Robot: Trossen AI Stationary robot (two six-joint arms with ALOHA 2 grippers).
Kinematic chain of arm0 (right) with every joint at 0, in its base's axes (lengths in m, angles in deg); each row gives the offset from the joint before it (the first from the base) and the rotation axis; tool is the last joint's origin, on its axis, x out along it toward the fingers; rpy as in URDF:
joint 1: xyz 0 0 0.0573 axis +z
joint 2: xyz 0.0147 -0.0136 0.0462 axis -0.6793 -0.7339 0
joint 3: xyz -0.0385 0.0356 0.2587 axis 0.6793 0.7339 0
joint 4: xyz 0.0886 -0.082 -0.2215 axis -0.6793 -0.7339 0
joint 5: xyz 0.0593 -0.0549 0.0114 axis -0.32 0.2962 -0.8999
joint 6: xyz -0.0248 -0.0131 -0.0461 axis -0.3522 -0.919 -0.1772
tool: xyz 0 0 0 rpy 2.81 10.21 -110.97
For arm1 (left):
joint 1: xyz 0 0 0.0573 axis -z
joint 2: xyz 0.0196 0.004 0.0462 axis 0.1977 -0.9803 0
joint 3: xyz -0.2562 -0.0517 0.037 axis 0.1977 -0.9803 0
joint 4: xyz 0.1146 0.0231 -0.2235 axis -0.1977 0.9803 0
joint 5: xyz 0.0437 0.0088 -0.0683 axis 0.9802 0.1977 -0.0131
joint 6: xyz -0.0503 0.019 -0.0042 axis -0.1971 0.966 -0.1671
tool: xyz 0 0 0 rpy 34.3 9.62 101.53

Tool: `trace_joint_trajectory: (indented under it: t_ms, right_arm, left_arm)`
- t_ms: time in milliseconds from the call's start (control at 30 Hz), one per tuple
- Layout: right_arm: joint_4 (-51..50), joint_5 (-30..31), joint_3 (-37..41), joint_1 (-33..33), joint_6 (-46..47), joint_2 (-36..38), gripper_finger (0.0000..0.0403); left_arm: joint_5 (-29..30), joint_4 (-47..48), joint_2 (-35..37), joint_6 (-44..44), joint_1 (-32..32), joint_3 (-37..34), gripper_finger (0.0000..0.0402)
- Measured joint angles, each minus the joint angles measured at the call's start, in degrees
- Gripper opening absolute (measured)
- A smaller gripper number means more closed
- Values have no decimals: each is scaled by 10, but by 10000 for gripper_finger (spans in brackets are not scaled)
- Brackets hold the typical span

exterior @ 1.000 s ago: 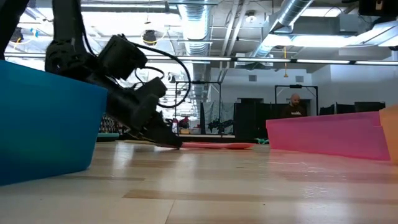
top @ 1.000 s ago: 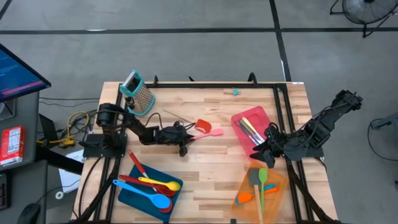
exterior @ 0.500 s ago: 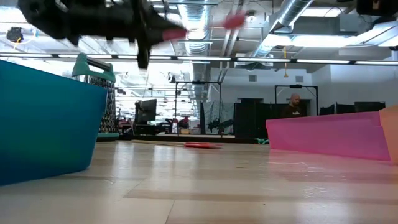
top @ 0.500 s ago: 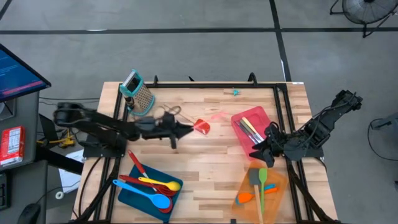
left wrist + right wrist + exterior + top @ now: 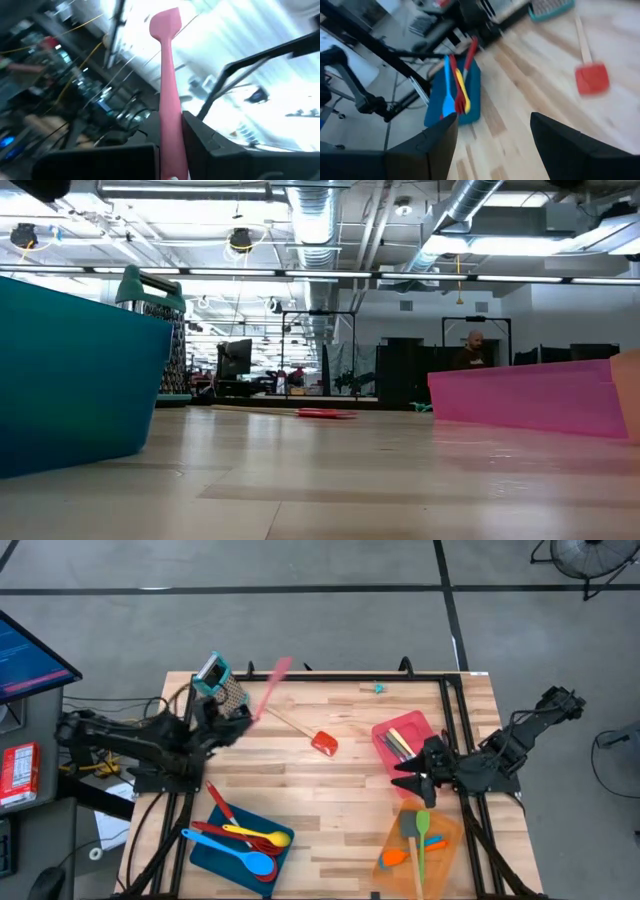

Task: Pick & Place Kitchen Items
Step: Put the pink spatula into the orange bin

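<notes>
Fingers of the left gripper (image 5: 172, 150) clamped on a pink spatula (image 5: 168, 85), raised near the box grater (image 5: 226, 692). Right gripper (image 5: 492, 145) fingers apart, empty, above the desk (image 5: 340, 790).

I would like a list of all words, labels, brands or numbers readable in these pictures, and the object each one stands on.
No text can be read in any view.
Monitor beside the table: lines on its blue screen, too small to read.
Red and white package below the monitor: it has print, but too small to read.
Box grater, trays and utensils: no lettering visible.
</notes>
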Motion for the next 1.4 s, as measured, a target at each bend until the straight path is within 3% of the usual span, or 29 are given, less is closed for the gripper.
trace_joint_trajectory:
  t_ms: [267,467,600,767,1067,1400]
  right_arm:
    - [121,-9,0,-54,-149,-20,244]
    - [272,-22,0,-128,-299,-52,244]
    - [421,-124,0,-204,-349,-83,244]
    - [542,-246,-1,-279,-325,-134,244]
    - [528,-368,-118,-324,-335,-235,244]
    - [336,-412,-328,-351,-410,-316,244]
  left_arm:
    - [10,-26,15,26,25,1,26]
    - [10,-98,-26,42,34,1,27]
    - [11,-128,-74,39,42,6,27]
    - [7,-132,-138,38,46,55,27]
    - [-15,-131,-214,34,46,121,27]
    - [-14,-133,-230,25,47,123,27]
